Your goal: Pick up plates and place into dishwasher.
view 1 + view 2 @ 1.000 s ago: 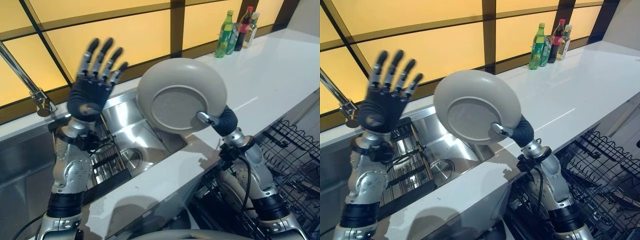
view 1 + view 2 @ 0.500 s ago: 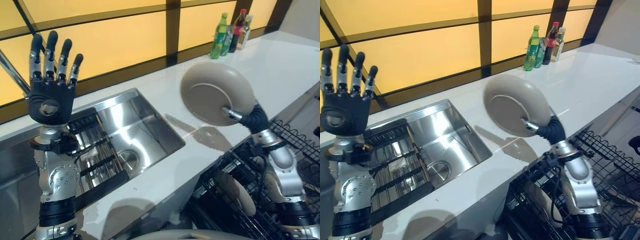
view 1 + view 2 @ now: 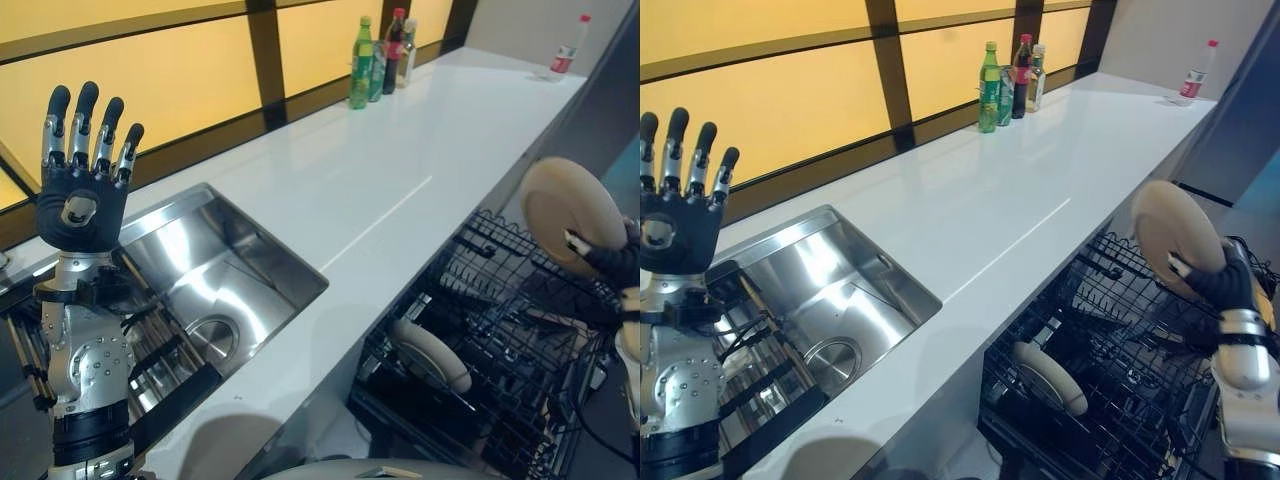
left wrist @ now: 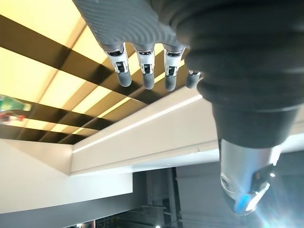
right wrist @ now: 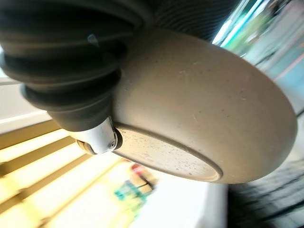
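My right hand point(image 3: 1218, 282) holds a beige plate point(image 3: 1170, 238) on edge above the open dishwasher rack point(image 3: 1120, 340), its thumb pressed on the plate's underside point(image 5: 199, 118). A second beige plate point(image 3: 1048, 378) stands in the lower part of the rack point(image 3: 500, 330). My left hand point(image 3: 82, 190) is raised over the sink's point(image 3: 215, 275) left side, palm forward, fingers straight and spread, holding nothing; its fingers point(image 4: 145, 71) point down in the left wrist view.
A white counter point(image 3: 1020, 200) runs back to the right. Several bottles point(image 3: 1008, 82) stand by the window, and a small red-capped bottle point(image 3: 1193, 78) at the far end. A wire drainer point(image 3: 760, 350) lies in the sink's left part.
The camera has swung right. My right hand has carried the plate from over the counter edge to above the dishwasher rack. The left hand stays raised.
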